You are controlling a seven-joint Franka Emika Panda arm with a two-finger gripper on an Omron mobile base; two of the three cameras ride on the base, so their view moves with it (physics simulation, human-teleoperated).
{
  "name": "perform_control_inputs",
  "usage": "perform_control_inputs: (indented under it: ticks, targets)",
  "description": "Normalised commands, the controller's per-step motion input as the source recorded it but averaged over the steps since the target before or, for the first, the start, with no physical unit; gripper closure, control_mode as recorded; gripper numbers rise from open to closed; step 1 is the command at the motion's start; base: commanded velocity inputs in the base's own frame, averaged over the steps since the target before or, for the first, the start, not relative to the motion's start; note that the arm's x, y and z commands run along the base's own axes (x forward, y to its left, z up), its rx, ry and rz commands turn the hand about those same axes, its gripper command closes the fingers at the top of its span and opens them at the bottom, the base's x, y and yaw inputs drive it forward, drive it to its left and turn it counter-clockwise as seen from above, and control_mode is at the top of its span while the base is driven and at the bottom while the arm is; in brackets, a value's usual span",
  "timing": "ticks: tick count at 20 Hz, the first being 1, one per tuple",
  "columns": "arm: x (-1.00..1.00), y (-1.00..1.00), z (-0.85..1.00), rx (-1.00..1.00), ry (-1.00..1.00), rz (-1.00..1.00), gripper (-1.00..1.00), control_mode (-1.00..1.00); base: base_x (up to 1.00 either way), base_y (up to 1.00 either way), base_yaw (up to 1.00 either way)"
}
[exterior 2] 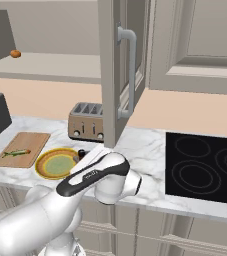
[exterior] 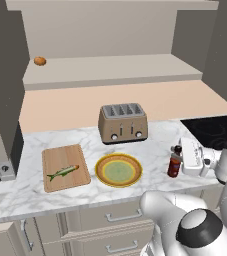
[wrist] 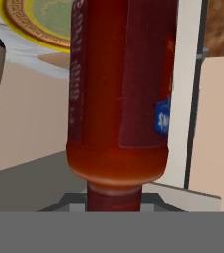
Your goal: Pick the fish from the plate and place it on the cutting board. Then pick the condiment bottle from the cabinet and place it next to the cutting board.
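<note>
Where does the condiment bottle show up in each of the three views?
Left base view: bottle at right, by the claw, right of the plate.
Right base view: just its cap, between the plate and the arm.
Hand view: bottle at centre, close up.
Shared landmark: the plate.

White arm (exterior: pixel 195 220) bent low, rising from lower right in left base view, elbow near camera, forearm reaching forward then left. Hand held level, sideways. Gripper (exterior: pixel 177 157) pointing left, jaws clamped on bottle (exterior: pixel 174 164) near its neck. In right base view forearm (exterior 2: pixel 92 175) stretched up-right, hand end at (exterior 2: pixel 87 156).
</note>
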Motion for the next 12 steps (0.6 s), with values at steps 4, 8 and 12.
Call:
perform_control_inputs:
  ticks: [4,8,12]
  targets:
    - [0.00,0.08,-0.03,0.00,0.00,0.00,1.00,-1.00,0.00,0.00,0.00]
    - [0.00,0.09,-0.02,0.00,0.00,0.00,1.00,-1.00,0.00,0.00,0.00]
    - [0.00,0.08,-0.03,0.00,0.00,0.00,1.00,-1.00,0.00,0.00,0.00]
